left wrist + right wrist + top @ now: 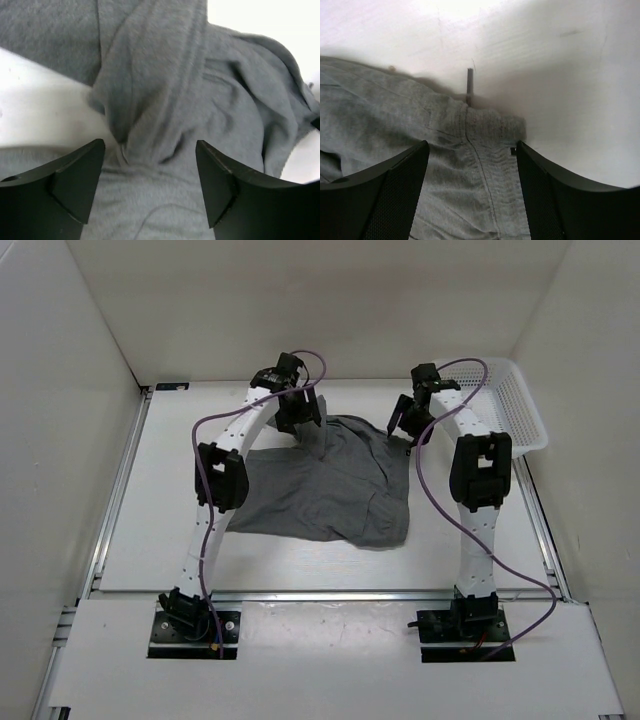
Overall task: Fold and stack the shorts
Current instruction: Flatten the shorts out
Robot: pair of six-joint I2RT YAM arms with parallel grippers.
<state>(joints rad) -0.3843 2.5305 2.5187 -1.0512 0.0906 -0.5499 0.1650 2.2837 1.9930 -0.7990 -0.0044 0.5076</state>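
Note:
The grey shorts (330, 490) lie crumpled in the middle of the table, partly folded over. My left gripper (298, 418) is open above their far left part; in the left wrist view its jaws stand wide apart over bunched grey fabric (150, 100). My right gripper (408, 422) is open over the shorts' far right corner; in the right wrist view its jaws straddle the ribbed waistband edge and a seam (480, 135), with bare table beyond.
A white mesh basket (520, 405) stands at the far right against the wall. White walls enclose the table on three sides. Purple cables loop off both arms. A thin dark line (469, 82) marks the table just past the waistband.

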